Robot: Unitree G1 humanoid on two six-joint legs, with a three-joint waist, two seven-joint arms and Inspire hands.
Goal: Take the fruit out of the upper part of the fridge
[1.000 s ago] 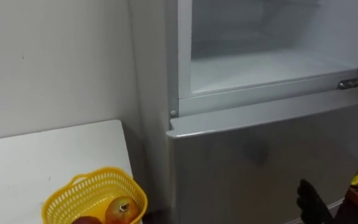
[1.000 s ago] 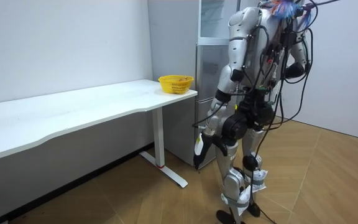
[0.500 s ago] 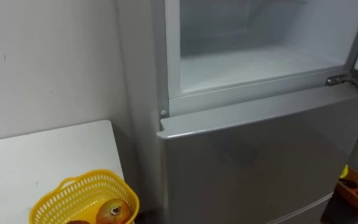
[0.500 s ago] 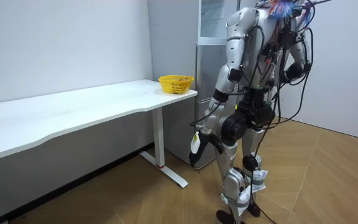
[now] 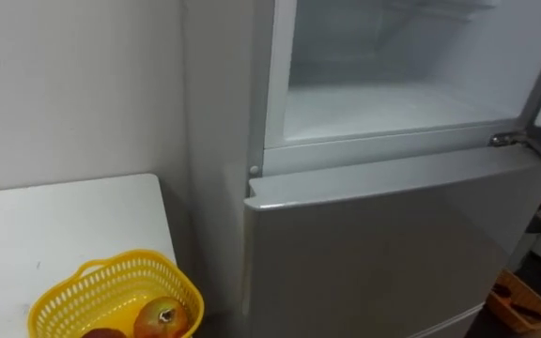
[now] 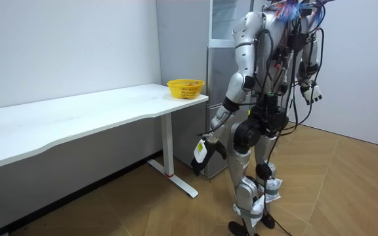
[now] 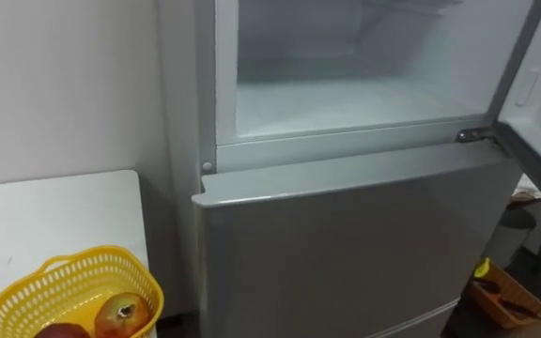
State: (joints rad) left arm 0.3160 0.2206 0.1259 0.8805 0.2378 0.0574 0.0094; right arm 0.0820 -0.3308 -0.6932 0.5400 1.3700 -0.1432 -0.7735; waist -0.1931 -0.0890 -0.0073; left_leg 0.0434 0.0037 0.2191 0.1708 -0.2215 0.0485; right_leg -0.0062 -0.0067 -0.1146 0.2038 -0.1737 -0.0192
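Left hand (image 6: 201, 151): dark, hanging low at the centre of the room view, just beside the lower front of the fridge. It is spread open.

Right hand (image 6: 312, 92): held beside the torso toward the right of the room view. It is open too.

Tall silver-grey three-door fridge (image 5: 393, 253): fills the right half of the eye views. The robot stands upright facing it.

White-lined upper compartment (image 5: 393, 103): upper right of the frame, with its door (image 7: 538, 84) swung open along the right edge. A small metal hinge (image 5: 507, 140) sits at the compartment's lower right corner. The grey lower door beneath is closed.

White flat-topped table (image 5: 54, 225): lower left of the frame, its end just beside the fridge's side wall.

Yellow plastic mesh basket (image 5: 172, 282): at the bottom left, standing on the table near the end closest to the fridge.

Round red-and-yellow fruit (image 5: 161, 317): lying inside the basket, stem end up.

Darker red fruit (image 5: 101, 333): in the same basket, touching the first fruit on its left and cut by the bottom edge.

Orange container (image 7: 501, 293): on the floor at the lower right corner, near the fridge's base.
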